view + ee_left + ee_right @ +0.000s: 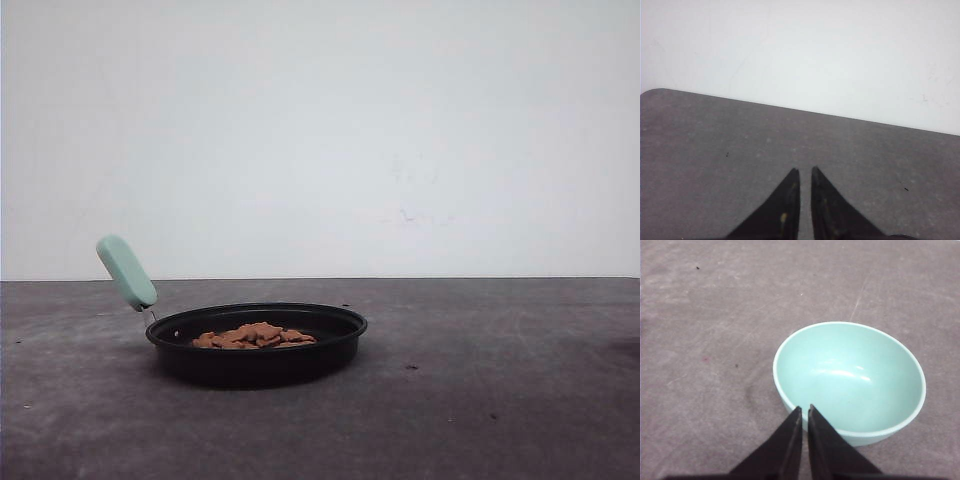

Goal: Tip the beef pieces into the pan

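Note:
The black pan [258, 362] sits on the grey table left of centre, its mint-green handle [126, 271] slanting up to the left. A heap of orange-brown beef pieces [255, 335] lies inside it. In the left wrist view my left gripper [805, 170] hangs over bare table, its fingers nearly together with nothing between them. In the right wrist view my right gripper [805, 407] is shut and holds nothing, its tips just in front of the near rim of an empty teal bowl [855, 375] that stands upright on the table.
A white wall [320, 130] rises behind the table's far edge. Small dark specks [411, 366] dot the grey tabletop to the right of the pan.

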`<state>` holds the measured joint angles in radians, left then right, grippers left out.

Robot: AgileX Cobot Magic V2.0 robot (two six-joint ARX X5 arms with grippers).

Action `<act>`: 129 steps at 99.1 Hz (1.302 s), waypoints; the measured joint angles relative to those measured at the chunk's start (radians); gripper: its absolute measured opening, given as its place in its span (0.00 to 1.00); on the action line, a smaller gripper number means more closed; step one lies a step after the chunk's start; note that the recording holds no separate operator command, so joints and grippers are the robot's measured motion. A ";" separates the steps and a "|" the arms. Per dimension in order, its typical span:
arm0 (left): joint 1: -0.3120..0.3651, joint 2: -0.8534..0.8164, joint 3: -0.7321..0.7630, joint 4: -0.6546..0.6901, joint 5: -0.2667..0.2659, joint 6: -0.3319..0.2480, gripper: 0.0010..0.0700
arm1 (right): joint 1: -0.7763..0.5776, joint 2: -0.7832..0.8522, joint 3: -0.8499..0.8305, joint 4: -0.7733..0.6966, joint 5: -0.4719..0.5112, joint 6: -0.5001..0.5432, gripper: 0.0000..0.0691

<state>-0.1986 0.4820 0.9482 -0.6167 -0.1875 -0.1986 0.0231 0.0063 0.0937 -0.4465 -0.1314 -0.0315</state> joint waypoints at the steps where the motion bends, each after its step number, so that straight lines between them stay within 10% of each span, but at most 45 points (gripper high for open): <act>1: 0.000 0.000 0.000 0.000 0.000 0.000 0.01 | 0.000 -0.002 0.000 0.001 0.000 0.000 0.03; 87: -0.006 -0.004 0.000 0.000 0.000 0.002 0.01 | 0.000 -0.002 0.000 0.000 0.000 -0.006 0.03; 129: 0.042 -0.260 -0.232 0.046 -0.023 0.209 0.01 | 0.000 -0.002 0.000 0.000 0.000 -0.006 0.03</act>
<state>-0.1570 0.2218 0.7162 -0.5709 -0.2104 0.0101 0.0231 0.0048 0.0937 -0.4469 -0.1314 -0.0376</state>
